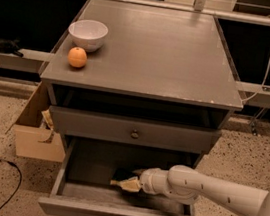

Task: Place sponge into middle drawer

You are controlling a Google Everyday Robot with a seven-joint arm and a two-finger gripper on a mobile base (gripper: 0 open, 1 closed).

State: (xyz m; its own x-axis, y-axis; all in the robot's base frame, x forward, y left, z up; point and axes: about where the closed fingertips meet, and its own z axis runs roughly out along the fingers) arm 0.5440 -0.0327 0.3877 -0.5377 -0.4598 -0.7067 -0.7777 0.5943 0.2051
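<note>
The middle drawer (121, 215) is pulled open at the bottom of the grey cabinet. My arm reaches into it from the right. My gripper (125, 182) is low inside the drawer, left of centre, just above its floor. It is shut on the sponge (122, 174), which shows as a dark green patch over a yellowish edge at the gripper's tip. Most of the sponge is hidden by the gripper and the drawer's shadow.
The upper drawer (134, 130) with a round metal knob is closed. A white bowl (88, 34) and an orange fruit (77, 57) stand on the cabinet top at the left. A cardboard box (33, 130) sits on the floor left of the cabinet. A cable (0, 163) lies on the floor.
</note>
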